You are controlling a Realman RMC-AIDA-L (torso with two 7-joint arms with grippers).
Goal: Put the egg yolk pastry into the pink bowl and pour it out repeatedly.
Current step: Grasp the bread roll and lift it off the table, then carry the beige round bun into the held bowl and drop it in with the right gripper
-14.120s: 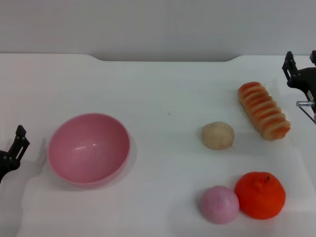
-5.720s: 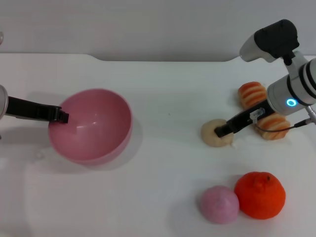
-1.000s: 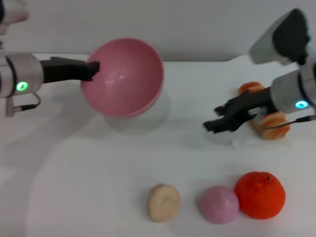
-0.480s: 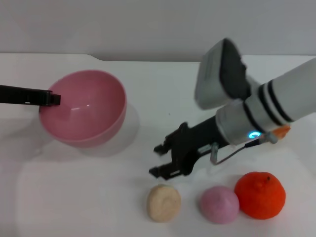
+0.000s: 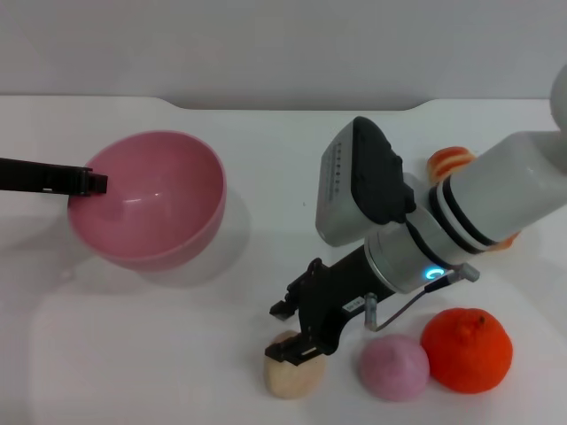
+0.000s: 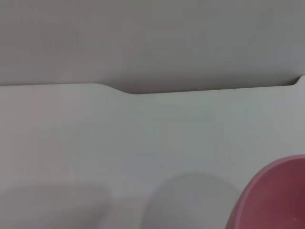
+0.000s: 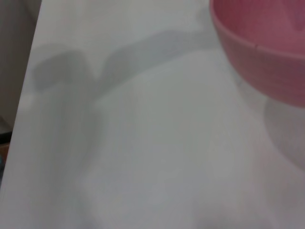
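Note:
The pink bowl (image 5: pixel 151 199) is at the left, mouth up and tipped slightly. My left gripper (image 5: pixel 91 181) is shut on its left rim. The bowl also shows in the left wrist view (image 6: pixel 279 200) and the right wrist view (image 7: pixel 267 47). The egg yolk pastry (image 5: pixel 294 379) lies on the table near the front edge, outside the bowl. My right gripper (image 5: pixel 285 331) is open directly over the pastry's far side, with one fingertip at its top. The gripper holds nothing.
A pink-purple ball (image 5: pixel 394 367) and an orange (image 5: pixel 467 350) lie just right of the pastry. The ridged bread roll (image 5: pixel 450 161) is at the back right, mostly hidden behind my right arm. The white table (image 5: pixel 177 336) ends at a back edge.
My left gripper has lifted the bowl from the table. My right arm has swung from the back right and dropped onto the pastry.

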